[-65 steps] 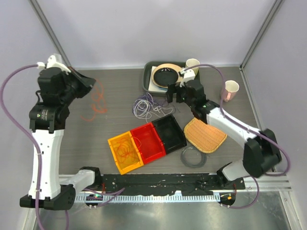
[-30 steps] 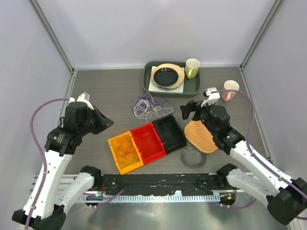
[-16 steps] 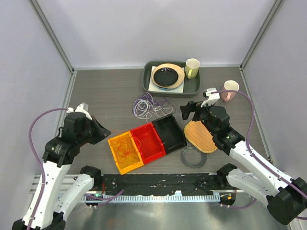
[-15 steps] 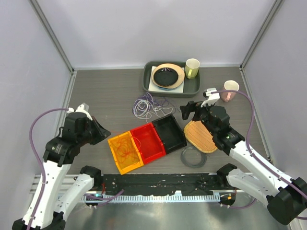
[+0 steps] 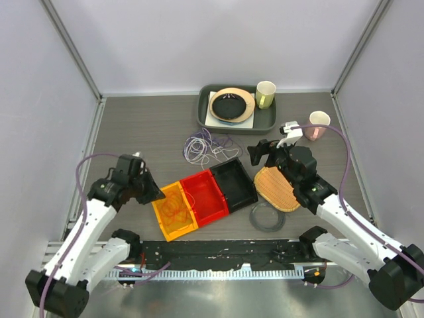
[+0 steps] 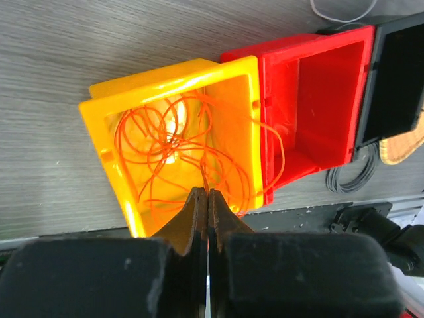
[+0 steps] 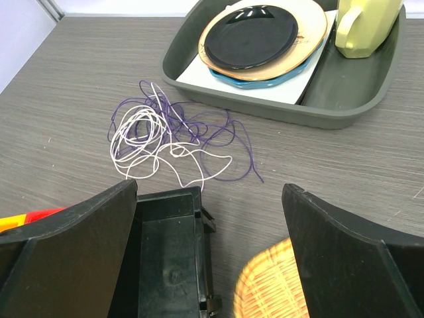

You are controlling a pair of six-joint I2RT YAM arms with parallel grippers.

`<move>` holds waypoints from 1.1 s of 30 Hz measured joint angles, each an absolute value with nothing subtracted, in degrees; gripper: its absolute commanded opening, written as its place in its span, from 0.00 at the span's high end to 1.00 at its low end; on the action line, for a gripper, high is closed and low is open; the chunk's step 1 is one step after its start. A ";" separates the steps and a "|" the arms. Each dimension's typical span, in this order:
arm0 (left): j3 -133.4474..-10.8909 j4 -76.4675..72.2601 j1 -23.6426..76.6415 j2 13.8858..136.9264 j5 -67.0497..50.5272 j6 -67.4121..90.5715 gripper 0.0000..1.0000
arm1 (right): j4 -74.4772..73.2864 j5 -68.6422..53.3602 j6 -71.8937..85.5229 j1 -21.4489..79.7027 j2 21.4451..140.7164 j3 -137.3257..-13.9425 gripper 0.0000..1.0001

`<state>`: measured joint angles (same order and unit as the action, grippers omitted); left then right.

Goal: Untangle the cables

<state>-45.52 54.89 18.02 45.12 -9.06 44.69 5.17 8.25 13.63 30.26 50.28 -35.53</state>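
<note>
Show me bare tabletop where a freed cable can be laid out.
Widest bare patch: far-left table, bordered by the grey tray, the purple and white cables and the left pincer. Crowded: the middle, around the three bins and woven mat.

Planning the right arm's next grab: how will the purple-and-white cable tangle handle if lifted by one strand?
Probably floppy: the purple-and-white cable tangle lies in thin, loose, irregular loops flat on the table. It likely comes up as one clump, since purple and white strands cross repeatedly. Probably very light; a push may just drag it.

Lab test cell: blank panel walls [image 5: 212, 40], metal corner posts [image 5: 73, 50]
</note>
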 measured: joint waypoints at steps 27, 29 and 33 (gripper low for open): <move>-42.48 40.75 31.90 71.18 11.09 52.38 1.00 | 6.02 10.57 12.34 30.26 50.26 -34.72 0.04; -42.24 40.47 32.29 72.42 12.16 52.71 1.00 | 6.02 10.59 12.32 30.26 50.26 -34.63 0.04; -42.02 40.34 33.06 73.91 13.54 53.39 1.00 | 6.04 10.61 12.25 30.26 50.24 -34.59 0.04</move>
<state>-42.02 40.34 33.06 73.91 13.54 53.39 6.04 10.61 12.25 30.26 50.24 -34.59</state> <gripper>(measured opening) 0.012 0.962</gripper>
